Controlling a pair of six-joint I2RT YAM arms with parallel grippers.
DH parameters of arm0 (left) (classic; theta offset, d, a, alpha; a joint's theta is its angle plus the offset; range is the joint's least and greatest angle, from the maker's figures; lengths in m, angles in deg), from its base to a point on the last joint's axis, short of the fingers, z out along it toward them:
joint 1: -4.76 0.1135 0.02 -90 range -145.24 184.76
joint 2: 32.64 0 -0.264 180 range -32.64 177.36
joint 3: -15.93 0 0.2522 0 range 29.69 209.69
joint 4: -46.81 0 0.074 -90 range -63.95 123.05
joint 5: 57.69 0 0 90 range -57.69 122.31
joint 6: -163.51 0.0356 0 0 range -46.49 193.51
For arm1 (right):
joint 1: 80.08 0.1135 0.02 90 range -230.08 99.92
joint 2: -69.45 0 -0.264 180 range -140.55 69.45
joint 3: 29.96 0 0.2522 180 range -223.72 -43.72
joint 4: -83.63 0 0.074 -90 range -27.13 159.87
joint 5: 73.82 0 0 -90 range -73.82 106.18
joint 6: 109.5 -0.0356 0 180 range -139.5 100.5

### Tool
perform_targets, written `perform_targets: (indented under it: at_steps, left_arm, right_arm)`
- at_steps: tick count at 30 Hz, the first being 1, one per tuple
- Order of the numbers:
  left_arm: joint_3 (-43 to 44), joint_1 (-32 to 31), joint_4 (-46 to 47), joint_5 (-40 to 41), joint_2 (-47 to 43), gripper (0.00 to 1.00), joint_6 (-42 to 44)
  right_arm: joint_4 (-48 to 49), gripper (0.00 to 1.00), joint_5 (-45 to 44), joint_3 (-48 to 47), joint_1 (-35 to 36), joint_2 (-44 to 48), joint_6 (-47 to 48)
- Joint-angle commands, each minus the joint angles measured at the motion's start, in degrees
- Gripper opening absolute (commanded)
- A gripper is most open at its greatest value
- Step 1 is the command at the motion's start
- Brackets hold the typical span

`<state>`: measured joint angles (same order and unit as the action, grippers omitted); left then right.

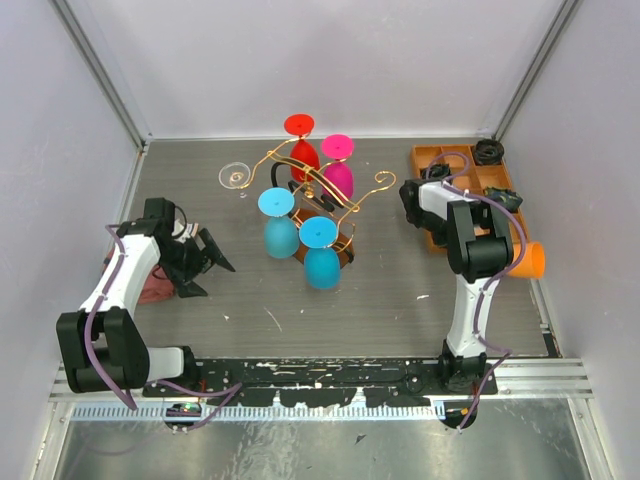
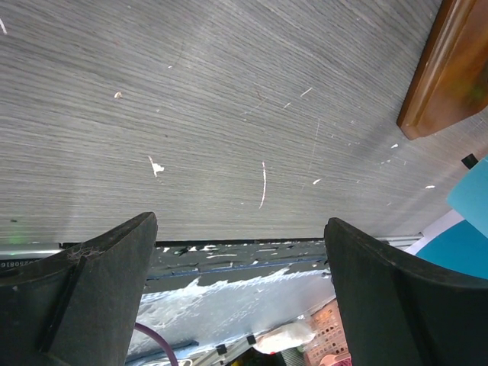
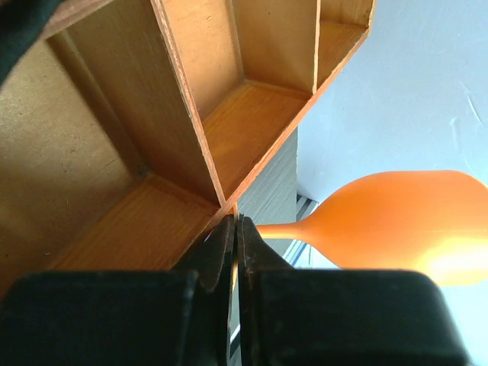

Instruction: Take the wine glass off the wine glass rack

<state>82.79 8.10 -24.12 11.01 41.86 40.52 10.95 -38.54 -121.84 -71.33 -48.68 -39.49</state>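
Observation:
The wine glass rack (image 1: 355, 195), gold wire on a brown wooden base (image 2: 446, 69), stands mid-table. A red (image 1: 303, 150), a pink (image 1: 338, 175) and two blue wine glasses (image 1: 281, 232) (image 1: 321, 262) hang on it. An orange wine glass (image 1: 531, 260) (image 3: 396, 225) lies sideways at the right, off the rack. My right gripper (image 3: 237, 221) is shut on its foot, and the stem sticks out to the right. In the top view the arm hides that gripper. My left gripper (image 1: 218, 282) (image 2: 240, 223) stands open over bare table, left of the rack and holding nothing.
An orange compartment tray (image 1: 432, 158) (image 3: 252, 122) with black parts (image 1: 489, 151) sits at the back right, just beyond the right gripper. A clear glass (image 1: 235, 176) hangs on the rack's left end. A reddish object (image 1: 155, 288) lies under the left arm. Walls close in both sides.

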Motion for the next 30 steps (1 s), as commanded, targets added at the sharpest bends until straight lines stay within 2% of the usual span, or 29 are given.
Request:
perform_targets:
  at_steps: [1,6,12,22,27,30]
  left_arm:
    - [0.48,0.09,-1.47,0.66,-1.29,0.98,1.69]
    - [-0.21,0.11,-1.07,0.22,-1.29,0.98,1.63]
    - [-0.47,0.1,-0.62,-0.34,-1.31,0.98,1.2]
    - [0.18,0.15,-1.1,-1.07,-3.01,0.98,1.97]
    - [0.95,0.1,-2.47,-1.39,-2.64,0.98,3.13]
    - [1.26,0.17,-3.61,-0.87,-3.63,0.98,3.98]
  right_arm:
    - [6.61,0.01,0.32,-4.27,-0.53,-2.33,-1.63]
    - [8.84,0.0,0.38,-8.58,-1.37,-3.76,0.64]
    - [4.77,0.0,-1.19,-15.26,-1.62,-5.21,1.98]
    - [3.34,0.01,-4.78,4.08,-5.75,4.85,-1.1]
    - [2.46,0.01,-6.53,9.14,-5.84,5.51,-3.83]
    - [3.12,0.04,-6.44,11.5,-6.07,4.28,-5.39]
